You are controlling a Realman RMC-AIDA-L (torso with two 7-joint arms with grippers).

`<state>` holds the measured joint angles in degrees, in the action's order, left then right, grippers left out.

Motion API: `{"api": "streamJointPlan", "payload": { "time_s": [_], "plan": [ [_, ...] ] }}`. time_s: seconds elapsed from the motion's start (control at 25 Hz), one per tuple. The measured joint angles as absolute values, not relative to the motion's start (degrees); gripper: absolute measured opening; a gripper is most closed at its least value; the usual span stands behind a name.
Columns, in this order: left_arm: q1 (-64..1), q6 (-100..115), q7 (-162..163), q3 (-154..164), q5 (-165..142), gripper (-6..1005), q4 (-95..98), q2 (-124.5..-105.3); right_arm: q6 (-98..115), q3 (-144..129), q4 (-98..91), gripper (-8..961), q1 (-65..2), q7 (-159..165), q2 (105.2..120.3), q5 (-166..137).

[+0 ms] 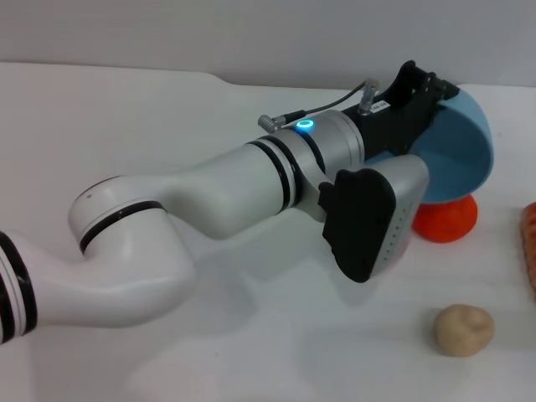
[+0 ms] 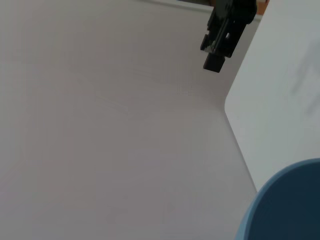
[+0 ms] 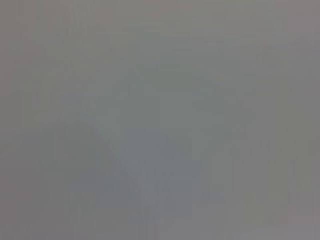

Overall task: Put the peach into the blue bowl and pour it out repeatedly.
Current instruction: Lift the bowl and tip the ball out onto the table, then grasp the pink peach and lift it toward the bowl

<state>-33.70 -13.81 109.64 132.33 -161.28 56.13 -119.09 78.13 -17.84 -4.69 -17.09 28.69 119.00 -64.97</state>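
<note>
Light-blue bowl is tilting on its side above the white tabletop, left hand clamping its rim, over an orange-red fruit; peach position cannot be determined

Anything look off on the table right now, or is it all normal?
The blue bowl is tipped on its side, opening facing the left gripper at its rim, with an orange-red fruit beneath it. That fits pouring. The peach isn't visible; a beige potato lies apart. The right wrist view shows only blank grey.
</note>
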Motion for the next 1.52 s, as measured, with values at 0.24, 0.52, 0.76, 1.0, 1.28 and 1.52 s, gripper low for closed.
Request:
{"api": "streamJointPlan", "payload": {
  "time_s": [0.24,0.52,0.76,1.0,1.28,1.52],
  "plan": [
    [-33.9,-17.2,111.2,130.7,-150.8,0,55.2,-119.09,77.7,-18.2,-4.3,635,-17.9,30.0,118.93,-65.0],
    [-40.0,-13.7,121.3,123.8,-126.2,-1,50.7,-118.78,77.7,-20.5,-2.6,634,-18.5,42.6,118.63,-68.0],
    [-44.3,-4.1,128.8,117.0,-119.1,-1,46.6,-118.64,78.4,-25.4,-17.5,634,-17.8,78.5,118.45,-89.9],
    [-47.2,7.6,134.0,109.0,-118.0,-1,43.6,-118.62,80.1,-32.4,-26.1,634,-22.7,94.7,118.40,-111.6],
    [-46.9,12.6,135.7,108.7,-117.3,0,43.7,-118.59,76.0,-38.5,-25.1,634,-31.7,108.2,118.54,-126.5],
    [-46.3,12.7,135.8,109.0,-117.2,0,43.4,-118.61,71.7,-43.3,-20.1,635,-35.5,109.5,118.74,-128.3]
  ]
}}
